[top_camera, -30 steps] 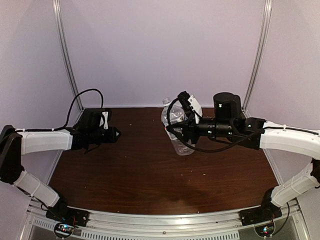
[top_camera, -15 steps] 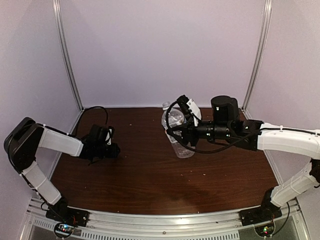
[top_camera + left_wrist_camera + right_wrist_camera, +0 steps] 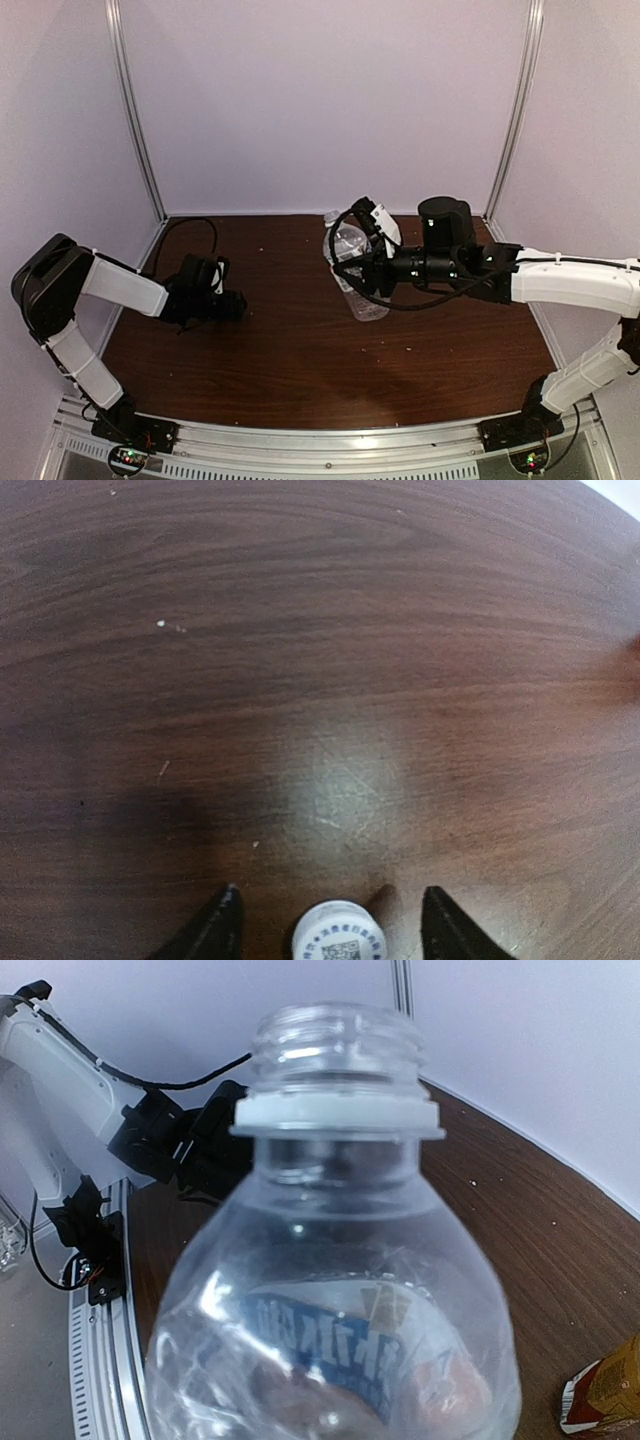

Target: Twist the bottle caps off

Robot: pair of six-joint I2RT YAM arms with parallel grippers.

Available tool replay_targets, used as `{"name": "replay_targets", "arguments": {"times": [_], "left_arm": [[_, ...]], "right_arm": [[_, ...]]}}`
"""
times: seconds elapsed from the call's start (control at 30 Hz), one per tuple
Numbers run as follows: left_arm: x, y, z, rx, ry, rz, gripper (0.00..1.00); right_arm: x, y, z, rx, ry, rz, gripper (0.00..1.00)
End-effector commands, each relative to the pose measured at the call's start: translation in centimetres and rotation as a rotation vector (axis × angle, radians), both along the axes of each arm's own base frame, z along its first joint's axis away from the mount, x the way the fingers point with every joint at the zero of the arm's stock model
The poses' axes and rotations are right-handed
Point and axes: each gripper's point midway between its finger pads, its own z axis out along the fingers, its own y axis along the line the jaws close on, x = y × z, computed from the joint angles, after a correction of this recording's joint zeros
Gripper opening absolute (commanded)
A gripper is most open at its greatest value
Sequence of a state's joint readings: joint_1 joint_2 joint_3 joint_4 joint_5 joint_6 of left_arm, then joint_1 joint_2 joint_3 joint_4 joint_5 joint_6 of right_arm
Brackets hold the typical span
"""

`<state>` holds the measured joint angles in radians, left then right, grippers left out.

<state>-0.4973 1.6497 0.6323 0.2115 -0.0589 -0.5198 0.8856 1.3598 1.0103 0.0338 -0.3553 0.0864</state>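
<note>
left jaws open astride a cap point(image 3: 340, 938), right jaws gripping the bottle point(image 3: 366, 298) at 12 o'clock. dark wood surface point(image 3: 300, 350), lilac walls point(image 3: 320, 100).

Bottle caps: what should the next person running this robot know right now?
Left tool: open, low over the table, one white cap lying between its jaws.
Right tool: shut on the clear bottle, neck threads bare.
Done: that bottle is uncapped.
Left: a red-labelled object sits at the right wrist view's edge, mostly cut off; check its cap.
</note>
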Motion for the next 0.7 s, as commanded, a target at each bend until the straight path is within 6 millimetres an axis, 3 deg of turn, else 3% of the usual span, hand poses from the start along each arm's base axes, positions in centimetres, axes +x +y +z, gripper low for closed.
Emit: {"name": "replay_targets", "arguments": {"times": [0.0,0.17,0.33,0.47,0.67], "left_arm": [[0.6,-0.2,2.0,-0.026,-0.054,-0.009,0.72],[0.6,-0.3,4.5,-0.037,-0.088,-0.021,0.84],[0.6,-1.5,9.1,-0.111,-0.16,-0.073,0.94],[-0.4,-4.0,15.8,-0.276,-0.293,-0.207,0.98],[-3.8,-7.3,25.7,-0.493,-0.477,-0.466,0.97]], "right_arm": [[0.7,-0.5,0.0,0.006,-0.002,-0.043,0.43],[0.7,-0.6,-0.2,0.002,0.002,-0.042,0.43],[0.5,-0.5,-0.4,-0.002,-0.001,-0.028,0.43],[-0.2,-0.1,-0.4,0.004,-0.002,0.019,0.44],[-1.7,0.7,0.0,0.028,-0.006,0.12,0.47]]}}
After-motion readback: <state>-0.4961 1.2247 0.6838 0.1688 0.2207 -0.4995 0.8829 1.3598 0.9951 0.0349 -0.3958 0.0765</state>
